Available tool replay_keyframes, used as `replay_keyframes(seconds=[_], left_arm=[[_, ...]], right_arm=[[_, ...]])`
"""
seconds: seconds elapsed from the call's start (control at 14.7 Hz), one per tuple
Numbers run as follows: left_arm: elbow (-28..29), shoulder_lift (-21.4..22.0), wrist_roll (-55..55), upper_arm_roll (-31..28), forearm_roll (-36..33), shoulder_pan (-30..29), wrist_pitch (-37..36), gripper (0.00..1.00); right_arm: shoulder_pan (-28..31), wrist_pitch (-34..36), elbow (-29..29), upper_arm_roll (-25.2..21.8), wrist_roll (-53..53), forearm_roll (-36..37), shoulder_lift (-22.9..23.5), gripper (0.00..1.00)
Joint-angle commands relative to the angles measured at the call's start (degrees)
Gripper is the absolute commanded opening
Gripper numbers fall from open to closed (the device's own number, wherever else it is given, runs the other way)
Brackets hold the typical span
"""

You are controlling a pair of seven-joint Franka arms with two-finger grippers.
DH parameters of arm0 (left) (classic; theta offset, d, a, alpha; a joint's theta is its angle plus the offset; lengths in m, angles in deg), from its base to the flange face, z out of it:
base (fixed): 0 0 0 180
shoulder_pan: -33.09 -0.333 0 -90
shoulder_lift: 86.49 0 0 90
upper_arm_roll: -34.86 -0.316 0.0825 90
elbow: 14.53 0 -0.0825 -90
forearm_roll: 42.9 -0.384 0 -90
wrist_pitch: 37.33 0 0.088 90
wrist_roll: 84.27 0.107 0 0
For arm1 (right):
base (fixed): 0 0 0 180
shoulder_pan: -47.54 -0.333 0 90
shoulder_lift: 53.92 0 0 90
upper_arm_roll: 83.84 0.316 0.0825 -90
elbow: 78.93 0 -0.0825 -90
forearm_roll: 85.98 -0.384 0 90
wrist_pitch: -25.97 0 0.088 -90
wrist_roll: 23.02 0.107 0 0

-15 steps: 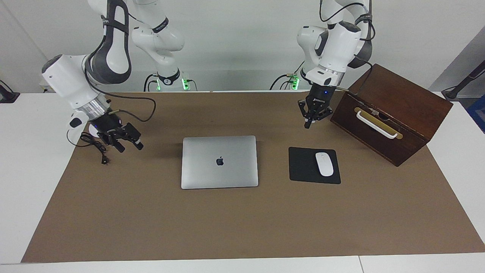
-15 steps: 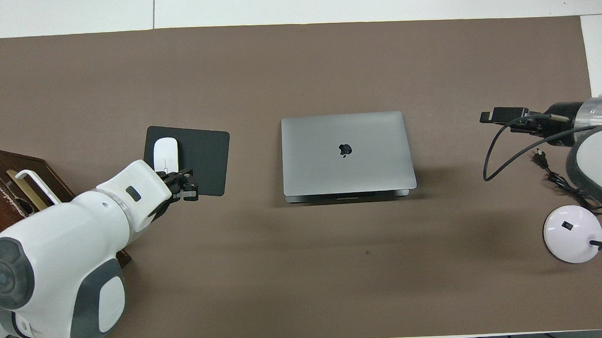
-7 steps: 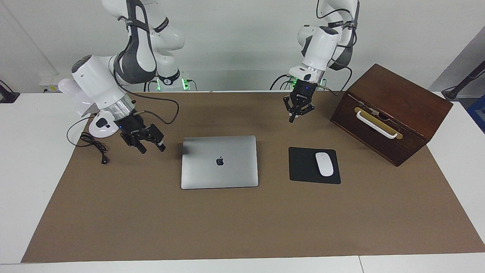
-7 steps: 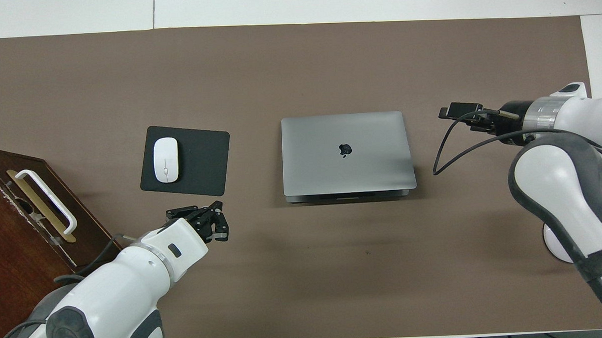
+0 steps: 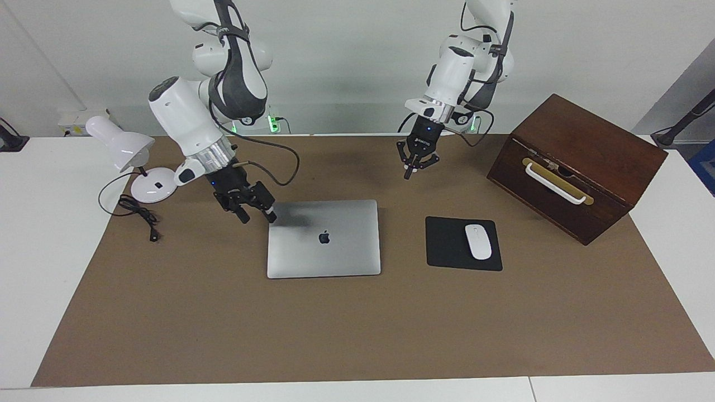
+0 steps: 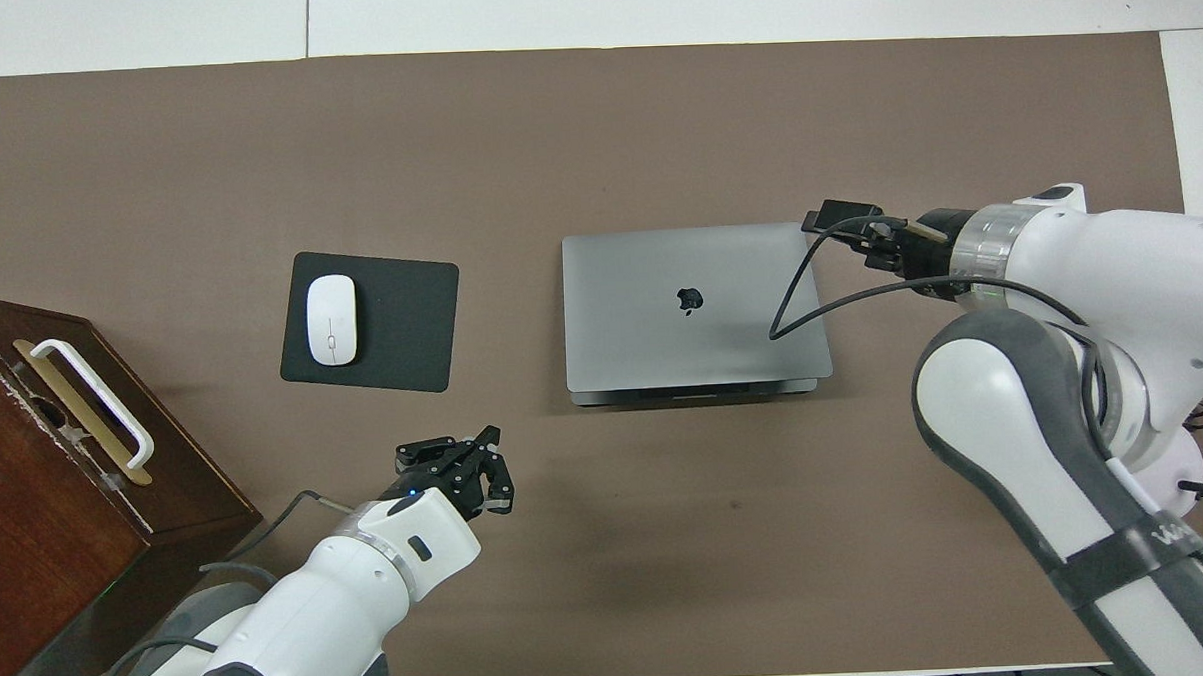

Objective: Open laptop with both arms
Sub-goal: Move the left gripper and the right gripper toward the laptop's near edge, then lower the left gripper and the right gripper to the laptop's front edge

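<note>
At the middle of the brown mat on the bench [image 5: 33,234], the laptop [image 5: 324,239] lies flat with its lid fully shut, apple logo up, beside the black mouse pad [image 5: 447,245] that carries a white mouse [image 5: 478,242]. The step in hand is judged to be the approach: neither arm touches the laptop yet.

The right gripper [image 5: 256,215] hangs low at the laptop's corner toward the right arm's end of the bench, on the edge nearer the robots. Its two fingers stand spread apart and point down and toward the lid. The right arm slants steeply down from its base, its forearm tilted over the mat.

The left gripper [image 5: 409,172] hangs above bare mat, between the robots' edge of the bench and the laptop, well apart from it. Its fingertips are pressed together and hold nothing. The left arm slants down from a raised elbow.

The next move probably calls for one gripper to steady the base while the other catches the lid's front lip and lifts. Which edge carries that lip cannot be confirmed.
</note>
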Motion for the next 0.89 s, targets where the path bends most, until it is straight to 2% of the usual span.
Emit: replay_keyframes(seconds=[0.0, 0.14, 0.41, 0.82], left_arm=[[0.6, -5.8, -0.2, -0.7, 0.8, 3.4, 8.7, 0.00], [0.6, -9.8, -0.2, -0.7, 0.8, 4.6, 15.1, 0.00], [0.2, -14.7, -0.3, -0.8, 0.8, 5.9, 21.9, 0.00], [-4.7, -20.3, -0.3, -0.8, 0.8, 7.0, 22.0, 0.00]], right_arm=[[-3.0, -5.6, 5.1, -0.1, 2.2, -1.1, -2.4, 1.00], [-4.6, -8.0, 7.6, -0.1, 2.6, -1.1, -3.4, 1.00], [-8.8, -13.0, 12.2, -0.1, 6.7, -1.1, -5.4, 1.00], [-10.6, -15.6, 14.5, 0.4, 10.7, -1.1, -6.6, 1.00]])
